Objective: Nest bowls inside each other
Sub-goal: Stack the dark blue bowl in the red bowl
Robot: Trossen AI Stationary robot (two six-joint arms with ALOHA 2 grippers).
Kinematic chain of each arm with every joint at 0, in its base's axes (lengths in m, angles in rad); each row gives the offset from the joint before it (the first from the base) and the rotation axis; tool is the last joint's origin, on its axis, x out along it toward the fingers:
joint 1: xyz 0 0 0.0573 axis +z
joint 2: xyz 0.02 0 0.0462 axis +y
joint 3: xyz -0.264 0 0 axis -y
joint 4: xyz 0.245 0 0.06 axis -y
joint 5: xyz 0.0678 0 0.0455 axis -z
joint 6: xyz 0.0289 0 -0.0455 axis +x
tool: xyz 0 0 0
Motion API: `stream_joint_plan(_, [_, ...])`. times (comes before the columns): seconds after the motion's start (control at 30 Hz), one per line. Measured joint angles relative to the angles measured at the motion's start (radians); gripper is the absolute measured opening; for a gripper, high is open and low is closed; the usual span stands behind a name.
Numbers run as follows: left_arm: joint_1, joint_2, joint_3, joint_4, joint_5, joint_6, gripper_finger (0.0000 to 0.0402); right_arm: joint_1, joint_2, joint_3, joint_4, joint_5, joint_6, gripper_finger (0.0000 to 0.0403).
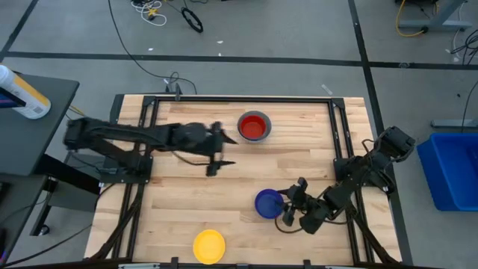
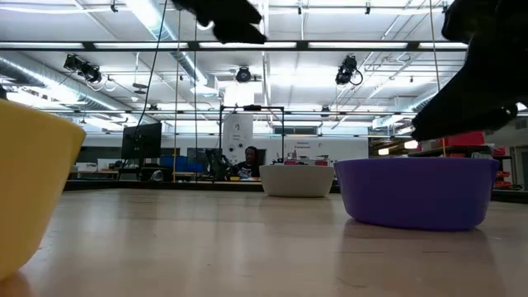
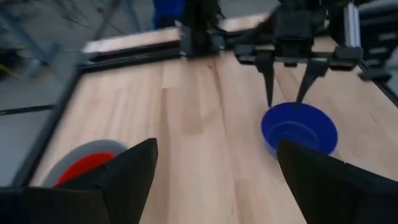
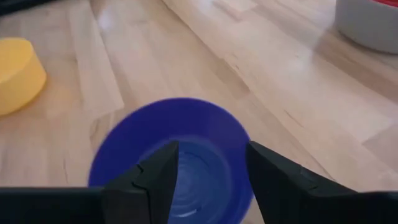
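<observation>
A red bowl sits nested in a grey bowl at the table's far middle, a dark blue bowl stands upright near the right front, and a yellow bowl stands upright at the front edge. The right gripper hangs at the dark blue bowl's rim with fingers parted, gripping nothing. The left gripper hovers spread wide and empty beside the red bowl; the low view cuts off the yellow bowl.

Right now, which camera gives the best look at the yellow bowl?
The high view: the whole yellow bowl shows from above, near the table's front edge. The low view catches only part of its side at the picture's edge, the right wrist view clips it, and the left wrist view misses it.
</observation>
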Motion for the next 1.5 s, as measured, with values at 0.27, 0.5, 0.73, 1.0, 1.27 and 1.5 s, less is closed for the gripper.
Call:
stream_joint_plan(0.27, [-0.022, -0.320, -0.371, 0.174, -0.095, -0.118, 0.0336, -0.080, 0.000, 0.000, -0.136, -0.087, 0.035, 0.0201])
stream_joint_plan(0.5, [-0.061, -0.488, -0.572, 0.222, -0.165, -0.200, 0.0336, -0.137, 0.000, 0.000, -0.121, -0.213, -0.004, 0.0194])
stream_joint_plan(0.73, [-0.084, -0.532, -0.683, 0.280, -0.204, -0.252, 0.0336, -0.149, 0.000, 0.000, -0.085, -0.282, -0.002, 0.0169])
stream_joint_plan(1.0, [-0.103, -0.532, -0.769, 0.386, -0.206, -0.273, 0.0336, -0.163, 0.000, 0.000, -0.044, -0.342, -0.017, 0.0046])
stream_joint_plan(1.27, [-0.111, -0.532, -0.844, 0.465, -0.225, -0.294, 0.0336, -0.174, 0.000, 0.000, -0.014, -0.257, -0.045, 0.0005])
stream_joint_plan(1.5, [-0.111, -0.532, -0.867, 0.477, -0.242, -0.298, 0.0336, -0.229, 0.000, 0.000, 0.115, -0.061, -0.182, 0.0003])
